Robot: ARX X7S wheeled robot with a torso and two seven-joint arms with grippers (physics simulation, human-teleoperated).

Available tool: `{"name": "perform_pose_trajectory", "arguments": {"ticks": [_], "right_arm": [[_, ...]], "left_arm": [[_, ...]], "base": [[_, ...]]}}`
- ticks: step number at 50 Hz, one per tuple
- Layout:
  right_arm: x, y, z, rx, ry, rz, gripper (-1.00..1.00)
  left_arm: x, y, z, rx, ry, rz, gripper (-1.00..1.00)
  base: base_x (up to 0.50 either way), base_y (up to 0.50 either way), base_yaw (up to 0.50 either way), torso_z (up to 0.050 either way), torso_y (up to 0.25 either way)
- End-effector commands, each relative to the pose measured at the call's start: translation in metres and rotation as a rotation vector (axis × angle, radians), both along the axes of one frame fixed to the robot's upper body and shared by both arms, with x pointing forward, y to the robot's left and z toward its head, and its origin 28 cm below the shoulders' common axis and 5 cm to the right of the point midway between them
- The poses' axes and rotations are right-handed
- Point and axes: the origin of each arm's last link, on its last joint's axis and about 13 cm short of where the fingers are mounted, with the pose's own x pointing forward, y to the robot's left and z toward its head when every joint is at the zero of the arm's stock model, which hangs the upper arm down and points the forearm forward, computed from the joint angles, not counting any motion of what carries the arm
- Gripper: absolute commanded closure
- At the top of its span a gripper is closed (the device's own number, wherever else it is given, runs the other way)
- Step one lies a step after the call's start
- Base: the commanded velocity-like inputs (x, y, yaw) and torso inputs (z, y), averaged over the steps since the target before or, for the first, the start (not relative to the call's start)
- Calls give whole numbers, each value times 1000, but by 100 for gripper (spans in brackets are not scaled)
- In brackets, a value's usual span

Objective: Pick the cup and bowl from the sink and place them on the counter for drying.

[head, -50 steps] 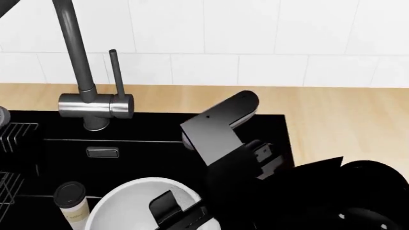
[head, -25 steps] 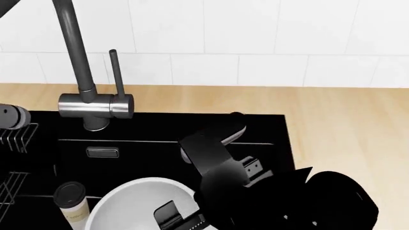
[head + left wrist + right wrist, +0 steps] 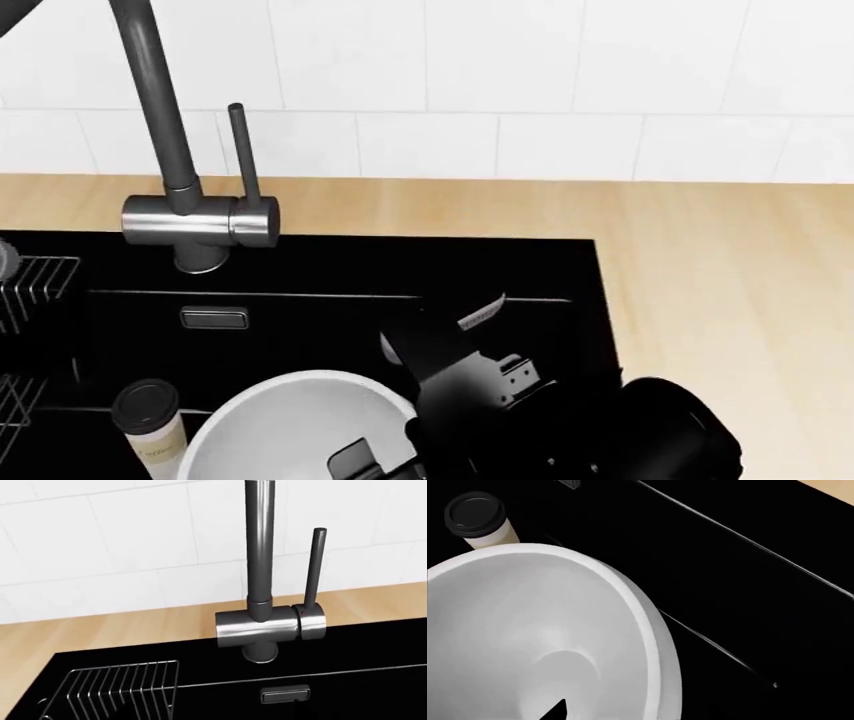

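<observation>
Bowl (image 3: 287, 420) in sink (image 3: 307, 265), cup (image 3: 150, 418) beside, right gripper (image 3: 360, 462) over rim (spread unclear), faucet (image 3: 187, 190) behind.

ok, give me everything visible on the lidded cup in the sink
The slim cream paper-style cup stands upright on the floor of the black recessed sink, capped by a dark round lid with a raised rim. Faint print shows on its side, too small to read. It sits close against the rim of the large glossy white bowl; whether they touch is unclear. Its base is cut off in both views. Nothing grips it.
</observation>
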Motion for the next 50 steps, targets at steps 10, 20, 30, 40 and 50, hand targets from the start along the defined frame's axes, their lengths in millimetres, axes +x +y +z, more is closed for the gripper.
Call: {"name": "perform_pose_trajectory", "arguments": {"ticks": [10, 20, 30, 40, 50], "right_arm": [[4, -2, -18, 0, 50, -6, -100], [6, -2, -14, 10, 22, -35, 100], [-5, -8, -7, -23, 10, -43, 100], [-11, -12, 23, -30, -73, -50, 100], [-25, -16, 68, -37, -183, -29, 100]], "left_arm": [[-5, 6, -1, -12, 1, -8, -100], [7, -17, -5, -10, 4, -6, -100], [2, -7, -9, -11, 14, -9, -100], [-3, 3, -4, -10, 6, -6, -100], [-2, 3, -4, -8, 10, 0, -100]], "base": [[0, 0, 0, 0, 0], [0, 0, 0, 0, 0], [0, 0, 0, 0, 0], [0, 0, 0, 0, 0], [0, 0, 0, 0, 0]]}}
